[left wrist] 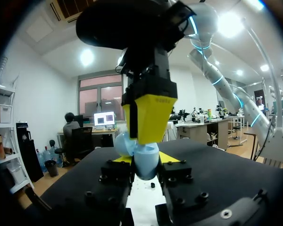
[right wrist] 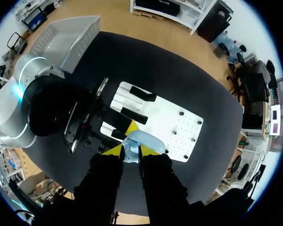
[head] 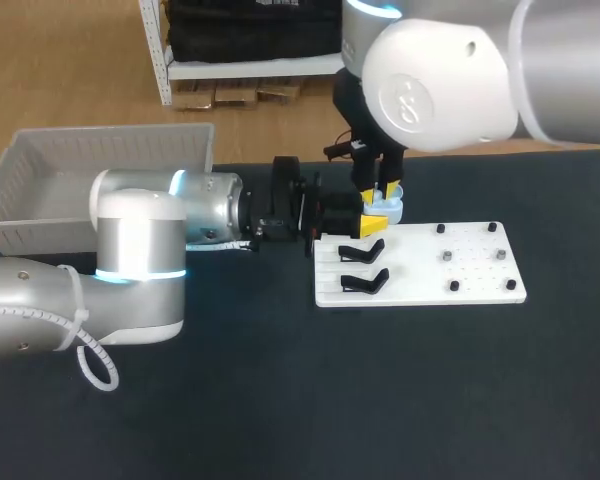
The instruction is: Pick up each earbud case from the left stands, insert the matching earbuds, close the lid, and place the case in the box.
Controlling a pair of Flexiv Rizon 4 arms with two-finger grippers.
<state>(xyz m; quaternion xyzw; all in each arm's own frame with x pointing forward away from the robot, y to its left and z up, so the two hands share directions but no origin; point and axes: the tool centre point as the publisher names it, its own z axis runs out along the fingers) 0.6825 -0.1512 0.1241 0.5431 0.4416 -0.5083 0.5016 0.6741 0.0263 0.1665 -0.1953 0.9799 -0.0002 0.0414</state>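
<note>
Head view: the pale blue earbud case [head: 390, 208] hangs at two o'clock, over the white stand board's [head: 460, 275] corner. The left arm [head: 140, 250] has its jaws clamped on it from the side, and the right arm [head: 440, 70] pinches an earbud from above. This looks like an earbud going into the case. Next, the right arm must release the earbud cleanly while the left keeps holding the case.

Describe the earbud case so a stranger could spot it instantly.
Find the white board on the dark table. At its far left corner, beyond the two black stands, is the earbud case. It alone is pale blue and rounded; everything around it is black or yellow.
</note>
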